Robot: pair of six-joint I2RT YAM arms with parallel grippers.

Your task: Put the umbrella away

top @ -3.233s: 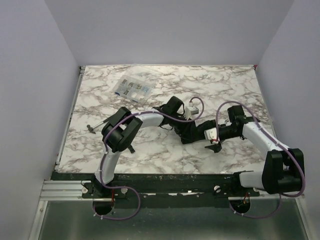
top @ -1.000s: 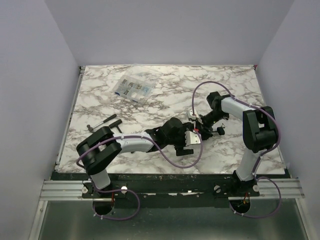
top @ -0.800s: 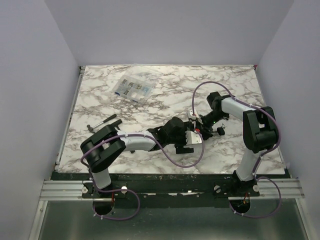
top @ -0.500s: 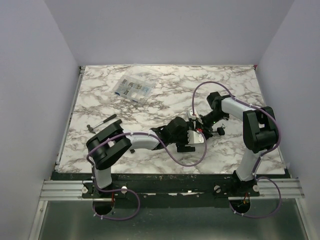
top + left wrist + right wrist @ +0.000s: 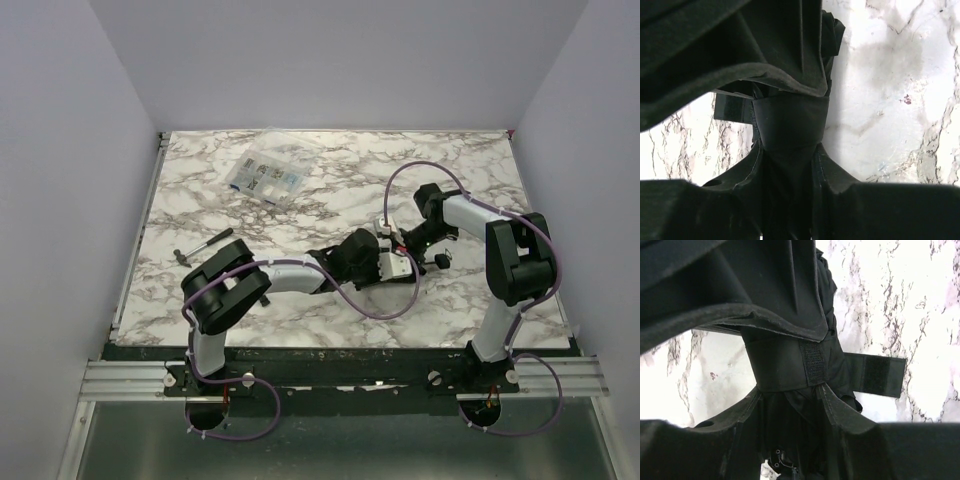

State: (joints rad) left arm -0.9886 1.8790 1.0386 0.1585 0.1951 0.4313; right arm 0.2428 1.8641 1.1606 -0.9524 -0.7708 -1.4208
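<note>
The marble worktop (image 5: 200,200) carries the umbrella (image 5: 770,45) just right of centre in the overhead view. The left fingers (image 5: 835,175) clamp its bundled cloth, and the right fingers are partly open around it. Its strap (image 5: 875,375) sticks out unfastened at right, so uneven pulling could spill the folds.

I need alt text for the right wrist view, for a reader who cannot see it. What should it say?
The right gripper is partly open around the umbrella, a bundle of dark folded fabric bound by its strap. The strap's loose end, with a fastening patch, sticks out toward the right of the picture over the marble table.
</note>
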